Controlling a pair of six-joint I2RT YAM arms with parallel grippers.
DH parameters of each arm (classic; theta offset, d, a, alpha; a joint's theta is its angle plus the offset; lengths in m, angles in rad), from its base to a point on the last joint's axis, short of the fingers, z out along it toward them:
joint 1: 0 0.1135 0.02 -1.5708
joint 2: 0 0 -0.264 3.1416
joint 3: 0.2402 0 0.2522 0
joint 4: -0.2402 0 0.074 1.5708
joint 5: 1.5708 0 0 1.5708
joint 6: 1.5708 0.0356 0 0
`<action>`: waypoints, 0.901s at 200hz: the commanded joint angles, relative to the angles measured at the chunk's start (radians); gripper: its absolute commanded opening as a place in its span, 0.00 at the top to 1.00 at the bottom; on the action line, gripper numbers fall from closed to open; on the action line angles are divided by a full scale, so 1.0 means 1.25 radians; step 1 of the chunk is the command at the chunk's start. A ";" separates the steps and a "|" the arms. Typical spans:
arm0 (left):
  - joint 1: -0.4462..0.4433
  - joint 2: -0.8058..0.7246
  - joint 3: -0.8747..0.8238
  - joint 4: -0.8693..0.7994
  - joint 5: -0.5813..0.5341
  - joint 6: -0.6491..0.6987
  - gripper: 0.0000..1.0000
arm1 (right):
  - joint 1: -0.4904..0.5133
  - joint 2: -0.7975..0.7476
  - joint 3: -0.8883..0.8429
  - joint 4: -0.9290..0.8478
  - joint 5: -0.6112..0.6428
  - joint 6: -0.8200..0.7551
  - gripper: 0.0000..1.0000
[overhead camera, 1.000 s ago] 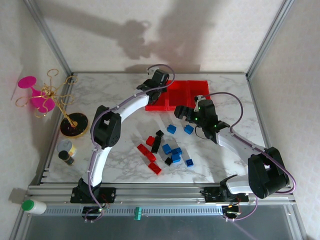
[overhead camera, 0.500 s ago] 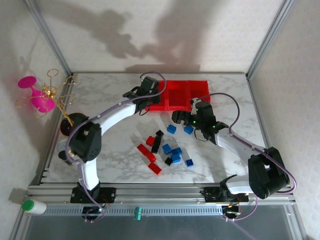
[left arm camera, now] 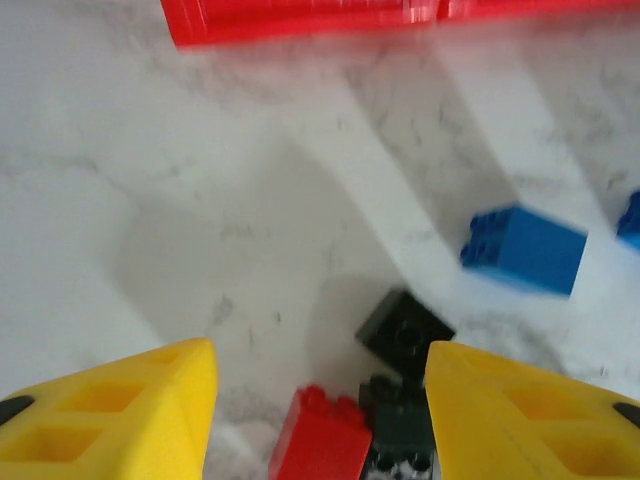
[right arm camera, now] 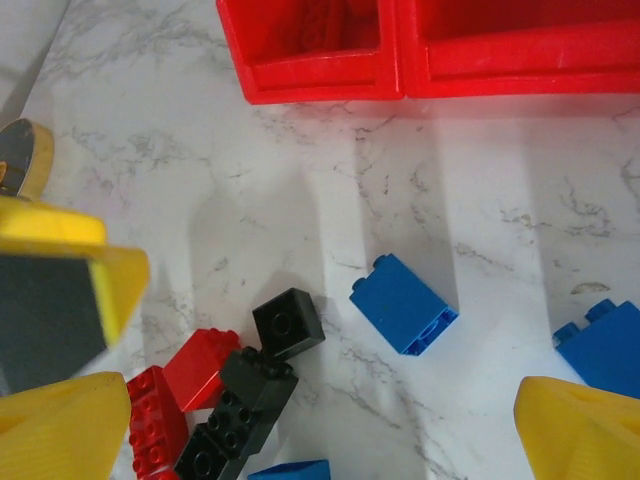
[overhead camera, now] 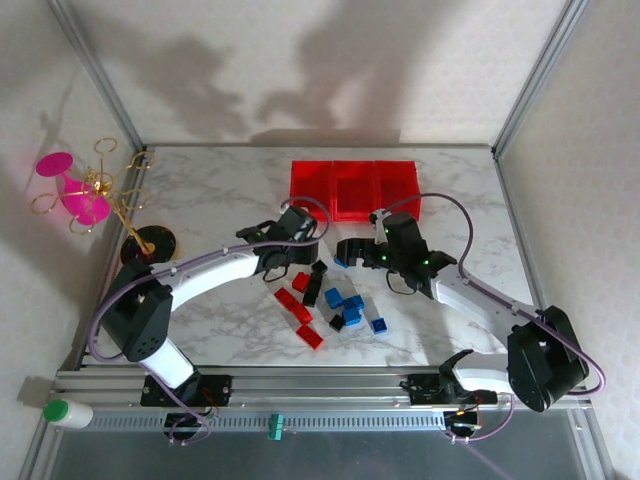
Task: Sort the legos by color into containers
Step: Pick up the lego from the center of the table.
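Note:
The legos lie loose on the marble: a red brick (overhead camera: 300,282), a black bar (overhead camera: 314,284), flat red ones (overhead camera: 298,308) and blue bricks (overhead camera: 350,306). My left gripper (overhead camera: 286,262) hangs open just left of the pile. In its wrist view the left gripper (left arm camera: 320,350) frames a red brick (left arm camera: 320,440) and a small black brick (left arm camera: 405,330). My right gripper (overhead camera: 347,250) is open at the pile's top edge. Below the right gripper (right arm camera: 315,400) lie a blue brick (right arm camera: 403,303) and a black brick (right arm camera: 288,323). The containers (overhead camera: 355,188) stand behind.
A black disc base (overhead camera: 150,243) with a gold wire stand and pink glasses (overhead camera: 85,195) sits at the left edge. The left gripper's yellow finger (right arm camera: 60,290) shows at the left of the right wrist view. Bare marble lies left of the pile.
My left arm swung back from the left container down to the pile's left side. My right gripper shifted left and closer to the pile.

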 commanded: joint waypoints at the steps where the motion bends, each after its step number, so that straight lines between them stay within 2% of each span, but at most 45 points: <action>1: -0.021 -0.037 -0.036 -0.027 0.025 -0.003 0.41 | 0.010 -0.027 -0.032 -0.013 -0.002 0.024 0.01; 66: -0.035 0.033 -0.056 -0.028 0.021 0.021 0.41 | 0.011 -0.040 -0.031 -0.029 0.026 0.036 0.01; 106: -0.035 0.035 -0.101 -0.015 0.041 0.030 0.41 | 0.011 -0.050 -0.036 -0.035 0.040 0.033 0.01; 180: -0.035 0.068 -0.098 0.034 0.084 0.033 0.44 | 0.011 -0.035 -0.029 -0.028 0.040 0.032 0.01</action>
